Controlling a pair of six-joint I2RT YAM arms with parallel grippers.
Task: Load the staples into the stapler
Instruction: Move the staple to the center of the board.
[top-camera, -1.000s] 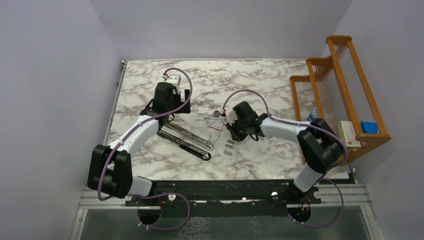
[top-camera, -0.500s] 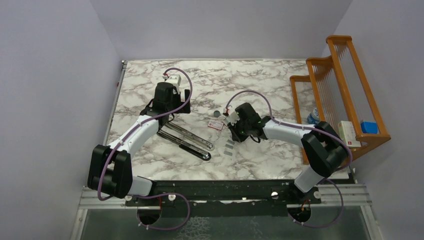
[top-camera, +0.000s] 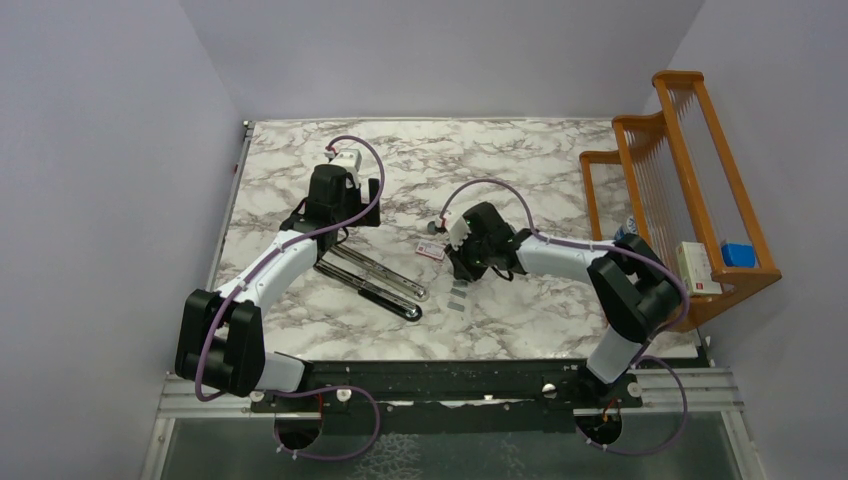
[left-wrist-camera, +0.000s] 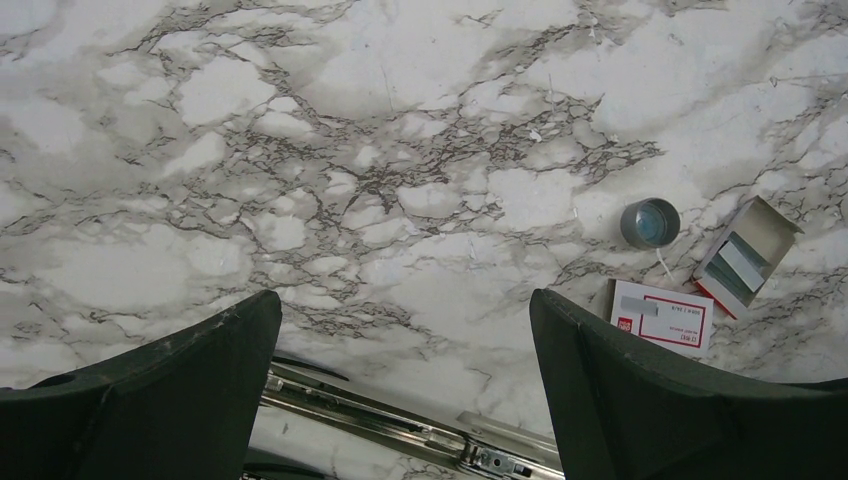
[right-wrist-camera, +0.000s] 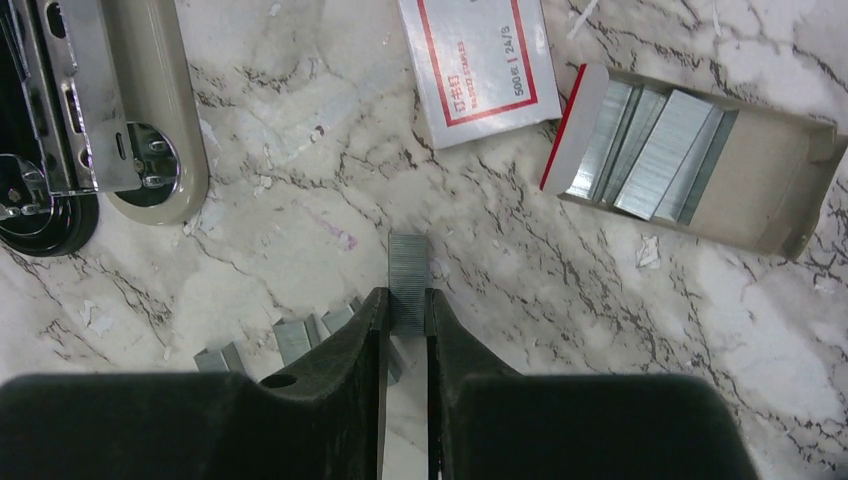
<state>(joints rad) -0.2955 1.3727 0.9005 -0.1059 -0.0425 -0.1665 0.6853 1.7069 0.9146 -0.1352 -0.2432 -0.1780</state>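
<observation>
Right wrist view, nearest first: the right gripper (right-wrist-camera: 405, 305) has its two dark fingers pinched on a strip of staples (right-wrist-camera: 407, 265), gripping its near end. The strip's long axis runs straight out ahead of the fingers, away from the lens. Its near end is hidden between them, and I can't tell whether it is clear of the desk (right-wrist-camera: 250, 250). Just left of the fingers lie a few loose staples (right-wrist-camera: 300, 338), short grey bits, one partly hidden behind a finger. Farther out on the left sits the stapler (right-wrist-camera: 150, 120), opened up, with a beige base and a bright metal magazine, cut off by the frame edge. Ahead, a white box lid (right-wrist-camera: 480, 60) with a red border reads "500" and "24/6"; the red characters beside that I can't make out. To its right a cardboard tray (right-wrist-camera: 790, 170) holds more grey strips (right-wrist-camera: 650, 150), lying side by side at a slant.

Left wrist view: the left gripper (left-wrist-camera: 405, 300) stands wide open over bare marble with nothing between its fingers. Only a sliver of the stapler's metal rail shows at the bottom edge. Off to the right is a small round metal cup, and the lid's print is too small to read here.

Top external view: the stapler lies opened flat, its long axis slanting from far left to near right, beside the left arm. One of the left gripper's dark fingers shows beside its wrist. A wooden rack (top-camera: 690, 180) stands at the far right.
</observation>
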